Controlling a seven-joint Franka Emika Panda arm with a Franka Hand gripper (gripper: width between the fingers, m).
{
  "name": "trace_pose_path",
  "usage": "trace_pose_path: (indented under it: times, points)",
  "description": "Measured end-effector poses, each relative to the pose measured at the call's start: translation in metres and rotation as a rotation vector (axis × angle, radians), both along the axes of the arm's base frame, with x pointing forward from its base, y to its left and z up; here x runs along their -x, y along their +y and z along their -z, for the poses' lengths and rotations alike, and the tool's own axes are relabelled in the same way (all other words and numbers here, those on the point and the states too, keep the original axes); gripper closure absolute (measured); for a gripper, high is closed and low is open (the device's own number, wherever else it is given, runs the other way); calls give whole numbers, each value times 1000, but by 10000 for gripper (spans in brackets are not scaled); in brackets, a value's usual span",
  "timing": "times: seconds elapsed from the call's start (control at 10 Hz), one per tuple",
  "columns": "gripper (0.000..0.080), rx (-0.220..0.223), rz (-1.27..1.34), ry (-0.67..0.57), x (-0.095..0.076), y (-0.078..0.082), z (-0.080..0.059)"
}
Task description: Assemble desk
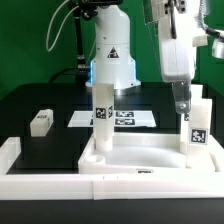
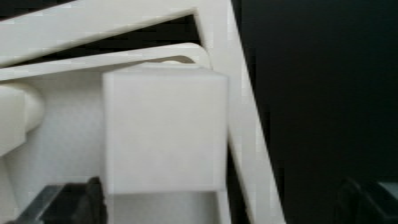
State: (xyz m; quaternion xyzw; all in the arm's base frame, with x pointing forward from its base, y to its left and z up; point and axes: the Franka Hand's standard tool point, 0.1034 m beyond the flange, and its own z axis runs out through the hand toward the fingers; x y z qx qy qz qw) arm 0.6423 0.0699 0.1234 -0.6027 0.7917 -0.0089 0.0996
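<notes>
Hand (image 1: 181,106) hung open just above the tagged white plastic leg block (image 1: 196,131) standing in the wide white rimmed panel (image 1: 140,157); lifting straight up seemed safest.

The white desk panel (image 1: 150,165) lies flat with three tagged leg blocks (image 1: 101,120) standing upright in its corners. Another leg block (image 1: 41,122) lies loose on the table, well off toward the exterior view's left.

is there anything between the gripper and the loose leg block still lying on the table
Yes, another upright leg block. The gripper hangs open above an upright leg at the desk panel's corner on the exterior view's right; the loose leg block lies on bare black table at the left. The upright leg at the panel's left stands in a straight path.
</notes>
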Motion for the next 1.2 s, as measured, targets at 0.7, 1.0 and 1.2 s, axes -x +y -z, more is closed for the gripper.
trace_pose_path:
  times: [0.7, 1.0, 1.2]
  points:
    - [151, 76, -546, -90, 42, -80, -38]
    - [151, 114, -749, -111, 43, -80, -37]
    - [151, 148, -959, -134, 52, -97, -36]
